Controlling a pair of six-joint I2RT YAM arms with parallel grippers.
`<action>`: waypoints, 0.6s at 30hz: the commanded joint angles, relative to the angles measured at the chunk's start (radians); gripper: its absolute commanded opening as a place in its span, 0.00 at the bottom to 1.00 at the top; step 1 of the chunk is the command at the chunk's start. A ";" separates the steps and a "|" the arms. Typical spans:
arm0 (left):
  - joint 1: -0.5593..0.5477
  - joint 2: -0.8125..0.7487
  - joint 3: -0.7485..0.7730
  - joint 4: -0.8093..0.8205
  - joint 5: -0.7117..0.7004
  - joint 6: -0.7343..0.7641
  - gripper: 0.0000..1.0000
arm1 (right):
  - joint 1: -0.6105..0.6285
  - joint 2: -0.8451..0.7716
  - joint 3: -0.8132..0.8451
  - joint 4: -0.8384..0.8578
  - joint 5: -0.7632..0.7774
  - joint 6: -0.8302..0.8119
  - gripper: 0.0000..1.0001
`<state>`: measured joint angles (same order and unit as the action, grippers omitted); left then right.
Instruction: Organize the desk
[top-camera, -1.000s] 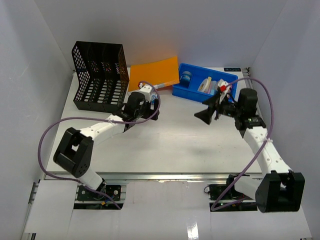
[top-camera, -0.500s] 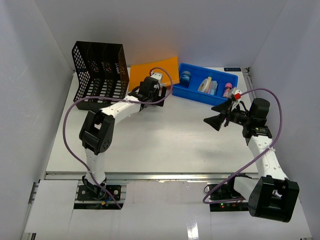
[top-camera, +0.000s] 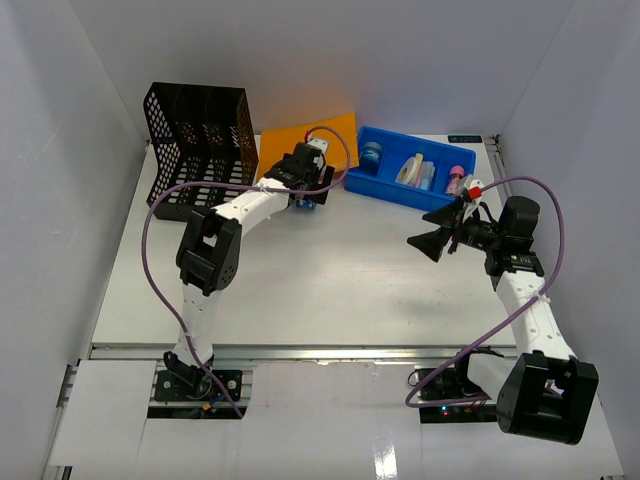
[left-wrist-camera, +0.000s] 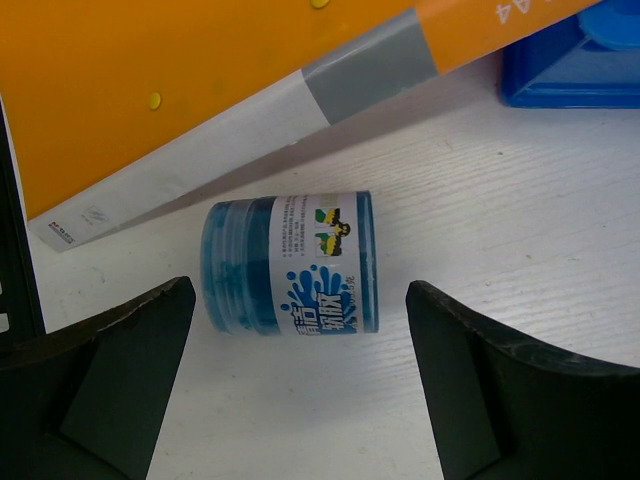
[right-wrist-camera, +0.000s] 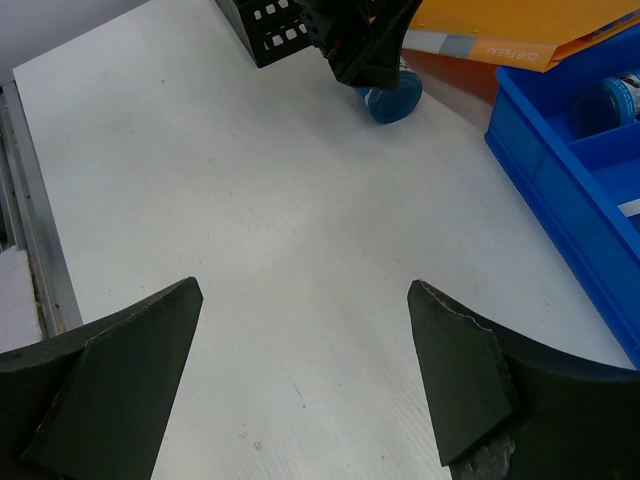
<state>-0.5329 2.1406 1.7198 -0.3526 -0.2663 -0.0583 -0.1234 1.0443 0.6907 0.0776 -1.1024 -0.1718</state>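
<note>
The desk (top-camera: 300, 290) is a white tabletop with a metal rail along its near edge. A small blue jar (left-wrist-camera: 290, 265) with a white label lies on its side just in front of an orange folder (left-wrist-camera: 200, 80). My left gripper (left-wrist-camera: 300, 300) is open and reaches over it, the jar lying between and slightly ahead of the fingertips, untouched. From above, the left gripper (top-camera: 305, 188) sits at the back by the folder (top-camera: 310, 140), with the jar (top-camera: 308, 203) under it. My right gripper (top-camera: 428, 228) hovers open over the right side of the desk, holding nothing.
A black mesh file rack (top-camera: 200, 150) stands at the back left. A blue tray (top-camera: 385, 185) with tape rolls and small items sits at the back right, close to the jar. Through the right gripper (right-wrist-camera: 305, 288) I see bare desk (right-wrist-camera: 250, 200), the jar (right-wrist-camera: 390, 100) and the tray (right-wrist-camera: 560, 170).
My left arm has stretched further toward the back, bringing its open gripper over the blue jar by the folder. The right arm drew back to the right, then stayed still.
</note>
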 joint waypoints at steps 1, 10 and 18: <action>0.023 0.020 0.076 -0.051 0.011 0.016 0.98 | -0.002 0.002 0.033 0.014 -0.008 -0.006 0.90; 0.030 0.056 0.110 -0.082 0.036 0.019 0.98 | -0.002 0.004 0.033 0.013 -0.002 -0.007 0.90; 0.030 0.064 0.089 -0.082 0.088 0.003 0.90 | -0.002 0.005 0.033 0.012 0.007 -0.011 0.90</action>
<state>-0.5060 2.2051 1.7966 -0.4269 -0.2173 -0.0462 -0.1234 1.0473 0.6910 0.0776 -1.0985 -0.1722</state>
